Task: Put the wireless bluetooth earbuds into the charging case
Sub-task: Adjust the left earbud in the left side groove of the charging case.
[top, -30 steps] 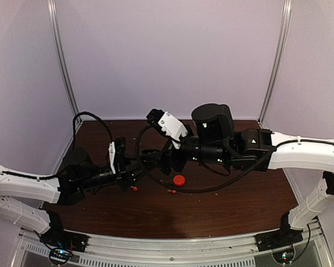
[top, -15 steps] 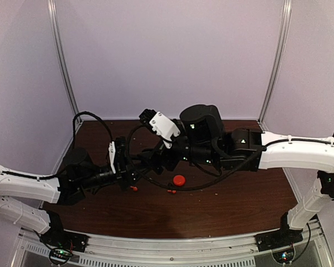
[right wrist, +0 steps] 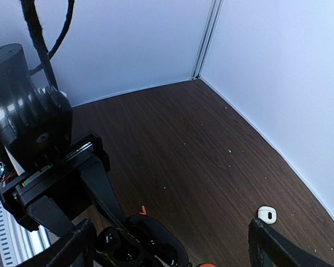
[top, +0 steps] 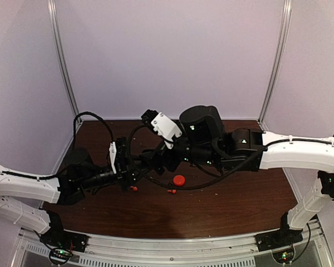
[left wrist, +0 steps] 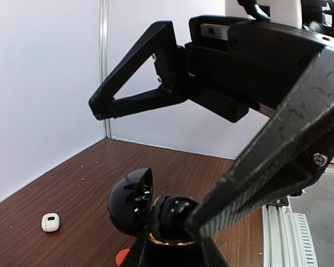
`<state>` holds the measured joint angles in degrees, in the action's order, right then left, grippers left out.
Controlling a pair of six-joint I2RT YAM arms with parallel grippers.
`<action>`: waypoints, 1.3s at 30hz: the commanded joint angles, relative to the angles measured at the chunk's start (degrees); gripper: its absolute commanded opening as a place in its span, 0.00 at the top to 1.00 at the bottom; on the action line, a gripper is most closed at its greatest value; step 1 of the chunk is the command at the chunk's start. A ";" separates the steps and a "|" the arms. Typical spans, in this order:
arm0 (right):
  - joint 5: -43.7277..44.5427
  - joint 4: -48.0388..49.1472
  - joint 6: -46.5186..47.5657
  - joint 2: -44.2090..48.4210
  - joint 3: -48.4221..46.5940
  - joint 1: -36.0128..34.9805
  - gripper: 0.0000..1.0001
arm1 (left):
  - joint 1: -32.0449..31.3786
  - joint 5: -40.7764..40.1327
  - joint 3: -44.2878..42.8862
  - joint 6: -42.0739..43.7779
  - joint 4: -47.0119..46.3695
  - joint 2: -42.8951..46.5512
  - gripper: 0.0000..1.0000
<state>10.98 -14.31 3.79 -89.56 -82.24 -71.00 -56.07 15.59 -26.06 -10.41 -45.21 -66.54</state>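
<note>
Two robot arms meet above the middle of a dark surface, one holding an open black charging case.

The left claw (left wrist: 175,233) is clamped on the charging case (left wrist: 131,203), which is raised off the surface (top: 239,211) with its lid hinged open. The right claw (right wrist: 170,236) faces it, fingers spread wide and holding nothing. In the top view, a red earbud (top: 134,188) lies on the surface under the left claw. A second red earbud (top: 171,191) lies just near of a red round case (top: 179,179). Bare surface stretches right and near, closed in by pale walls left, far and right. Only the wrist views show a small white case (right wrist: 266,214) close to the far wall.
</note>
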 commanded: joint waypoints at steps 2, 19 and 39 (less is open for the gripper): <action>4.22 -4.30 -0.03 2.32 1.50 1.13 0.06 | 0.05 0.63 -1.18 0.95 -4.23 1.76 1.00; 2.86 -3.89 1.00 3.89 3.25 2.00 0.06 | 0.01 2.27 -1.40 1.10 -5.13 1.08 1.00; -6.26 4.84 2.74 11.88 10.47 2.25 0.05 | 0.77 7.18 1.16 1.19 -9.48 2.05 1.00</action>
<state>7.88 -13.74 5.65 -82.04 -74.35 -69.06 -55.86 18.79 -25.91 -10.39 -47.66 -66.08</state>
